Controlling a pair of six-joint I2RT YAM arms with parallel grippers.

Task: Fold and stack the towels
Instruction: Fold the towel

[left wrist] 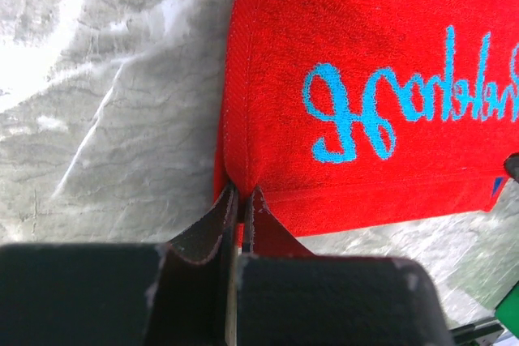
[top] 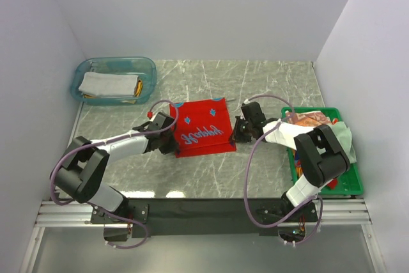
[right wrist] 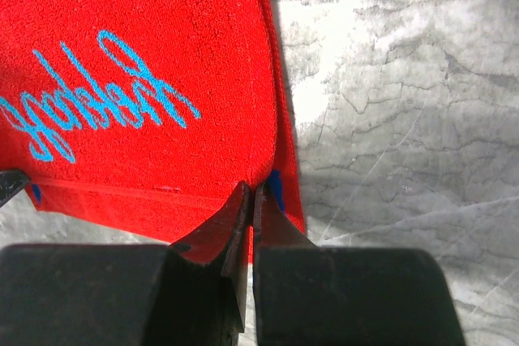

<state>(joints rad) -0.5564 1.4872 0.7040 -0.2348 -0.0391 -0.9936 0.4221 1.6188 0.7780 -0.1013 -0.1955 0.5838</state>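
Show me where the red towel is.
Overhead view: the red towel lies in the middle, between the tub at back left and the green crate at right.

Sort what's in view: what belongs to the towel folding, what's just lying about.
Job: red towel, gripped by left fingers and right fingers; grey towel in tub; brown towel, pale green towel in crate.
Lying about: tub; crate.

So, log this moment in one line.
left gripper: shut on red towel | right gripper: shut on red towel | red towel: lying on table
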